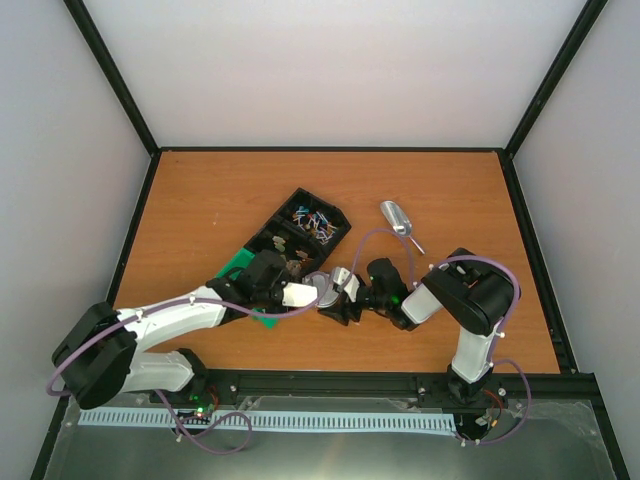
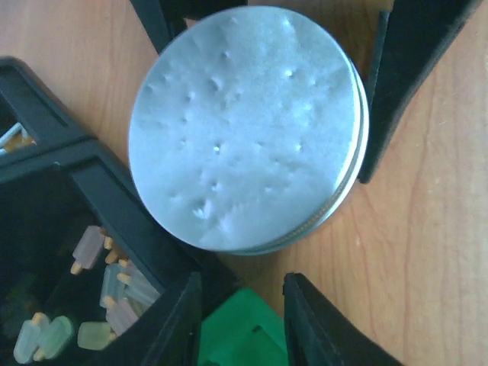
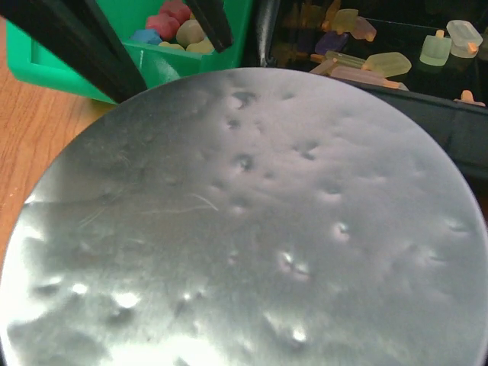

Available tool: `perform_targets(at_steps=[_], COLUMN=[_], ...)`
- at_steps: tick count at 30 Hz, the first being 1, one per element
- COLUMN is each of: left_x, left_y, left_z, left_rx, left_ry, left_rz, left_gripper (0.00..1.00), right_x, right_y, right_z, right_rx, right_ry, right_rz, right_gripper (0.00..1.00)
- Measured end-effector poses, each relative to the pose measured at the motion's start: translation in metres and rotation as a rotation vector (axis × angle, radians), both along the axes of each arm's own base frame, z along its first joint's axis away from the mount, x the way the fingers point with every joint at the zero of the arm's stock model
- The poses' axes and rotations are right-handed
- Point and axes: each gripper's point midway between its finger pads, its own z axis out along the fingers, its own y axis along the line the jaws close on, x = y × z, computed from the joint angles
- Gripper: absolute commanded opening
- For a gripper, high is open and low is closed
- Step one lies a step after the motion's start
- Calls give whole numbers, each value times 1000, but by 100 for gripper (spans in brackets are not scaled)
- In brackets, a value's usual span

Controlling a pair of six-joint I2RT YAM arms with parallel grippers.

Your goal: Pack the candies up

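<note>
Dented tin (image 3: 244,229), grasped by right gripper (image 1: 343,296), mid-table; left gripper (image 2: 242,305) released beside it; candies (image 1: 313,222) in tray (image 1: 300,194)

Top view overlooks table (image 1: 200,200); close wrist views share metal tin (image 2: 244,130).

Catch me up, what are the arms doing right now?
The right gripper grips a round, dimpled metal tin by its sides, beside the black compartment tray. The left gripper sits open just short of the tin. The candies lie in the tray; the metal scoop lies apart on the wooden table.
</note>
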Motion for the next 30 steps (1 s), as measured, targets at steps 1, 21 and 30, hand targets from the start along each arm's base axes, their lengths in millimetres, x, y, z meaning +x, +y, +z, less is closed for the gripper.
perform_targets(at_steps=[1,21,30], left_x=[-1,3,8], left_y=[3,-39,-48], left_z=[-2,12,0], left_rx=[1,-203,-205], left_ry=[28,268,312], left_rz=[22,116,132], left_gripper=[55,97,89], right_x=[-1,-1,0], right_y=[0,0,-1], right_z=[0,0,0], right_rx=[0,4,5], right_ry=[1,3,2], right_rz=[3,-4,-10], right_gripper=[35,37,37])
